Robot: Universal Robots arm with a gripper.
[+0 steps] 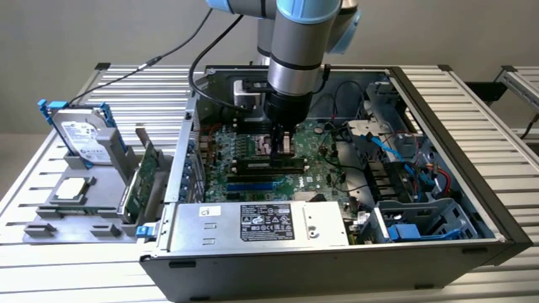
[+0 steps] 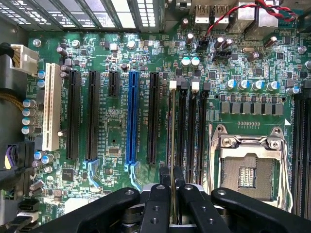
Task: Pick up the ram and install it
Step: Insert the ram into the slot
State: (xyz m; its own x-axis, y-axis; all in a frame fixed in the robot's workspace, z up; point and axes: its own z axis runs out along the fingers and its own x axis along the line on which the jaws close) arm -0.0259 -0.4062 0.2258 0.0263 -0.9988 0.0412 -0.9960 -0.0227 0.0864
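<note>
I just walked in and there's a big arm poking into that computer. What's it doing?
The robot arm reaches down into the open computer case. Its gripper is shut on the ram, a thin stick seen edge-on. It holds the ram lined up along the black memory slots on the motherboard. I can't tell if the stick is pushed in yet.
</note>
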